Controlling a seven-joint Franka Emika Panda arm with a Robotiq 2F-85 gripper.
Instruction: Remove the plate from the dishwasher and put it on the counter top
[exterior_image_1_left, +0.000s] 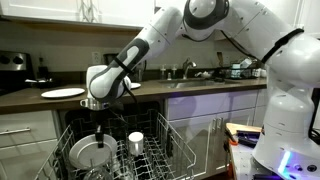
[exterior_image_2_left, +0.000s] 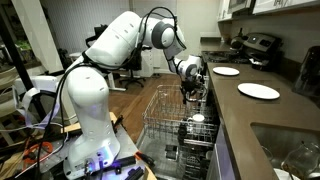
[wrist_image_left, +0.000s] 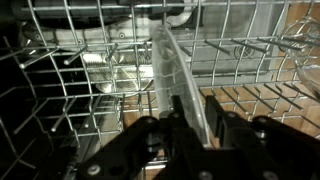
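The plate (exterior_image_1_left: 86, 153) is round and pale grey-white. It stands on edge among the tines of the dishwasher (exterior_image_1_left: 172, 150) rack, at its left side. My gripper (exterior_image_1_left: 98, 128) reaches down onto the plate's upper rim. In the wrist view the plate (wrist_image_left: 165, 55) is seen almost edge-on and runs up between the two dark fingers of the gripper (wrist_image_left: 196, 100). One finger stands on each side of the rim. Whether the pads press on the rim does not show. The dark brown counter top (exterior_image_1_left: 20, 98) runs above the white cabinets.
A small white cup (exterior_image_1_left: 135, 141) stands in the rack just right of the plate. A white plate (exterior_image_1_left: 62, 93) lies on the counter above the rack. In an exterior view two white plates (exterior_image_2_left: 226, 71) (exterior_image_2_left: 258, 91) lie there, with a sink (exterior_image_2_left: 290, 150) nearer.
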